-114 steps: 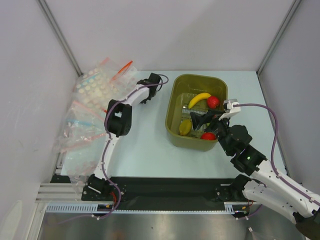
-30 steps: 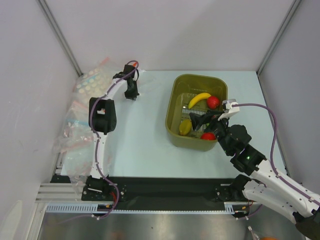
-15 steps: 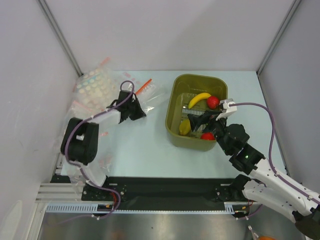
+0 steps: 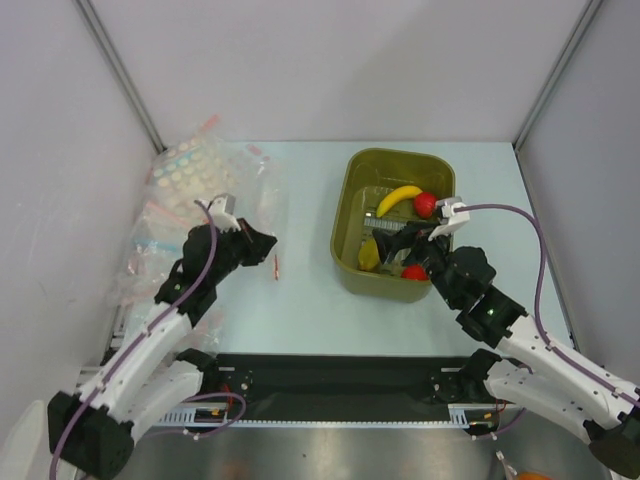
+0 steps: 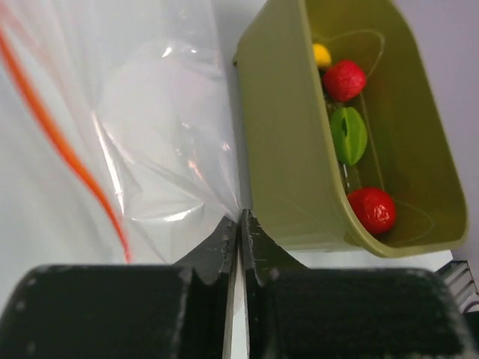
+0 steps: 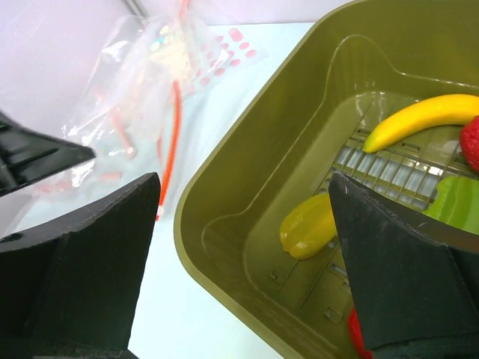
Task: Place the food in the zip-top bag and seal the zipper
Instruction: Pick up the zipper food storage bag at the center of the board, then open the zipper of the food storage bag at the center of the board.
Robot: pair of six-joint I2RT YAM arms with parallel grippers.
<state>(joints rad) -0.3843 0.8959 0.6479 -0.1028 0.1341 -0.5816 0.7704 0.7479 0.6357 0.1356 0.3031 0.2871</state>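
Observation:
My left gripper [image 4: 258, 245] is shut on a fold of the clear zip-top bag [image 5: 157, 134], left of the basket. The bag's orange-red zipper [image 4: 276, 267] also shows in the left wrist view [image 5: 67, 149]. The food lies in the olive basket [image 4: 347, 215]: a yellow banana [image 4: 398, 198], a red fruit [image 4: 426, 204], a second red fruit [image 4: 415, 272] and a yellow piece [image 4: 369, 255]. A green piece [image 6: 456, 206] shows in the right wrist view. My right gripper [image 4: 405, 243] is open and empty above the basket's near half.
A pile of other clear bags [image 4: 180, 180] with pale dots and pink or blue strips lies along the left wall. The basket's near wall [image 5: 292, 172] stands close to my left fingers. White walls enclose the table on three sides.
My left arm has swung up from the table, pulling the bag with the orange-red strip along. The right arm has barely moved.

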